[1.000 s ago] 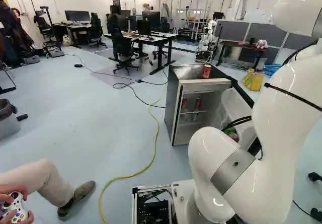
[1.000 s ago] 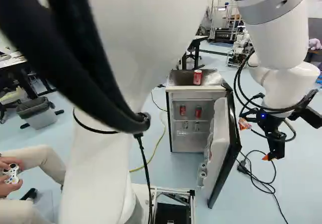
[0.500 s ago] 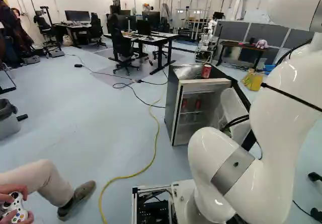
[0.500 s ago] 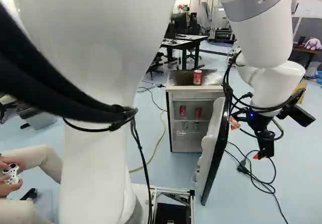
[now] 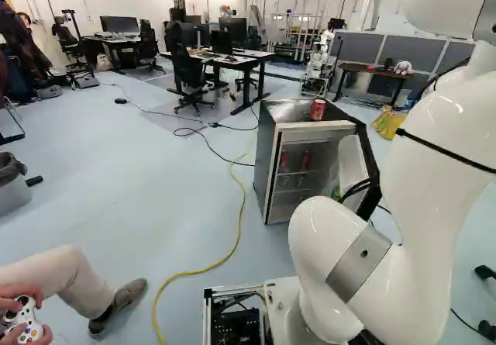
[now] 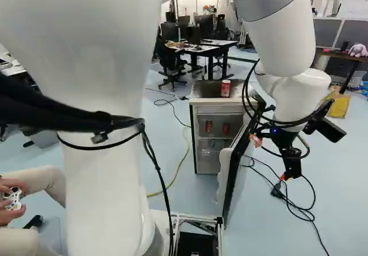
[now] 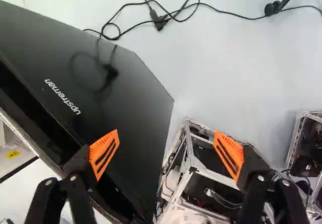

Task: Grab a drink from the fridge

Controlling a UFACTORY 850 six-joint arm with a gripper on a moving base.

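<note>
Arm [image 6: 279, 43] and door [image 6: 232, 167] have swung leftward, with red cans [image 6: 209, 126] inside the fridge [image 6: 223, 102] and the fingers [image 6: 282, 176] spread apart.

The fridge [image 5: 266, 155] is small and dark at its side, and it stands upright at the middle of the right base view. Its door [image 6: 233, 164] is open, swung out toward the right. Inside, two red cans [image 6: 209, 126] stand side by side, apart. The third can [image 6: 225, 88], also red, stands upright on top.
</note>
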